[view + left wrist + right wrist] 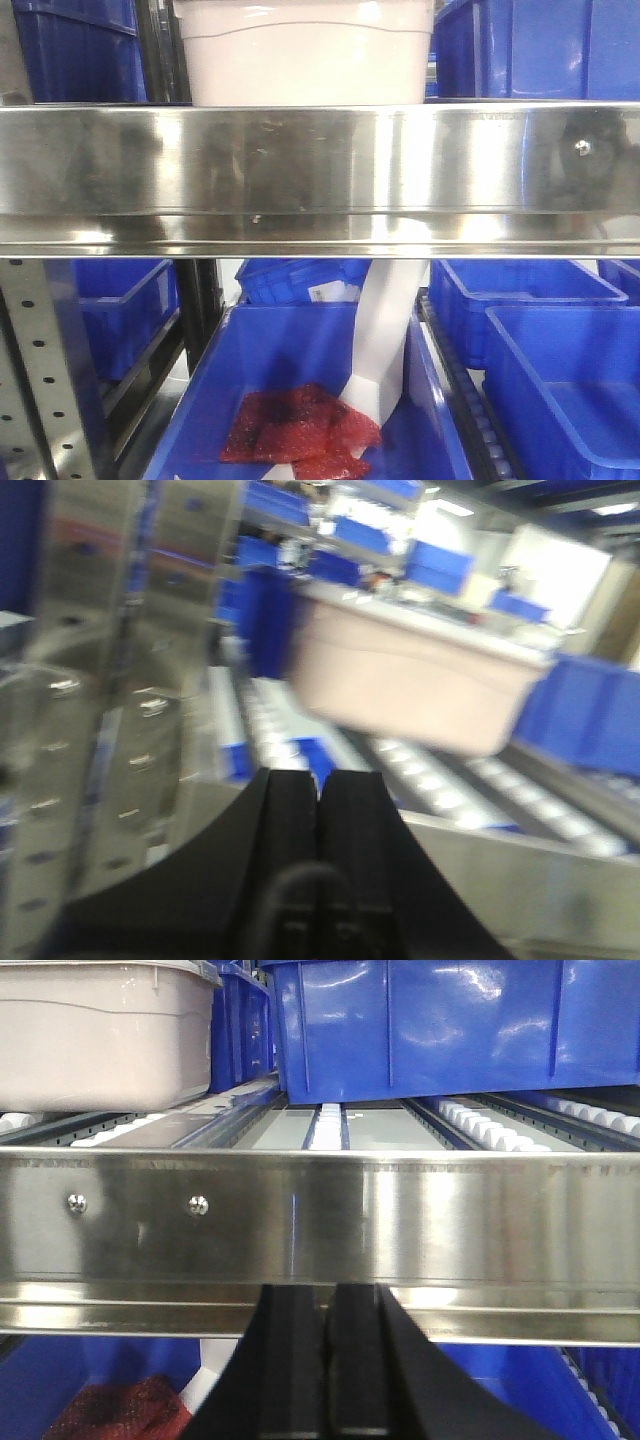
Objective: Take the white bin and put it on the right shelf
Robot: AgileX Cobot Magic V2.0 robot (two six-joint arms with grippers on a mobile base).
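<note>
Front-facing view puts the white bin [305, 55] at top centre of the frame, sitting on the right shelf [320, 175] just behind its wide reflective front rail, with blue bins [85, 45] to either side of it. Below the rail, lower centre, an open blue tray [300, 370] holds a red mesh bag [300, 425] and a white wedge-shaped object [385, 345] that rises up toward the rail. Left wrist view is blurred; the left claw [320, 795] shows at bottom centre with its two black fingers pressed together and nothing between them, and the bin lies beyond it in the middle of the frame on the roller tracks [440, 790], apart from the claw. Right wrist view shows the right claw [328, 1305] at bottom centre, fingers closed and empty, below the shelf rail. The bin sits at upper left of that frame on the shelf surface, beside a large blue bin [450, 1025] at upper right.
</note>
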